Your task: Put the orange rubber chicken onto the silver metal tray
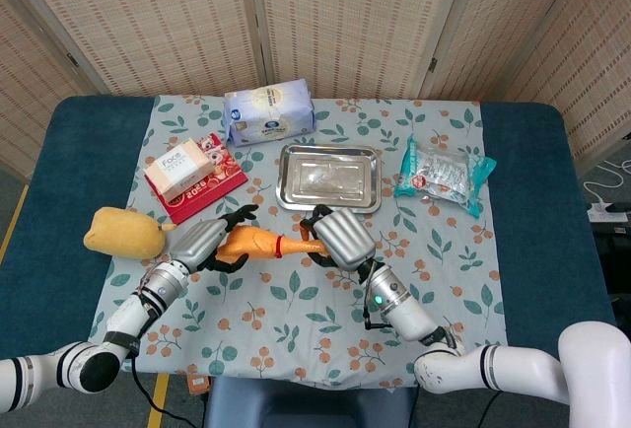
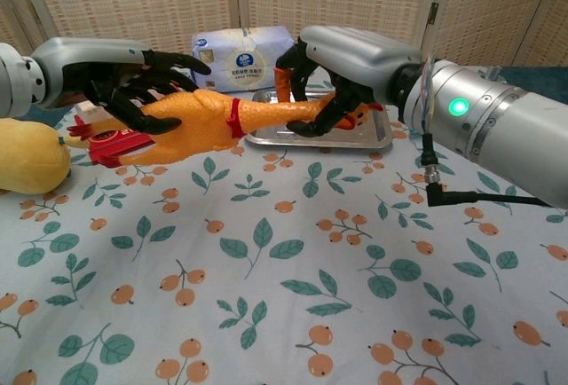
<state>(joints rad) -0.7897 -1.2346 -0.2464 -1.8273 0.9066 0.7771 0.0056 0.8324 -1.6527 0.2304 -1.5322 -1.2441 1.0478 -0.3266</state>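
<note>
Judging by its long hollow-looking body, the orange rubber chicken [image 2: 209, 123] should be light, soft and squashy, bending at the thin neck if carried from one end alone, so a hold at two places suits it: the plump body and the neck just past the red collar. It is carried by the neck alone now, stretched level above the patterned cloth [image 2: 266, 287]. The left hand [image 2: 133, 79], still open, reaches its dark fingers around the body, and the right hand [image 2: 324, 83] pinches the neck near the head. In the head view the chicken hangs just off the silver metal tray [image 1: 328, 178], at about seven o'clock from it, its head end nearest the tray's front rim. It is glossy orange with a red collar band, red feet at the left end and a red comb peeking out by the right fingers.
</note>
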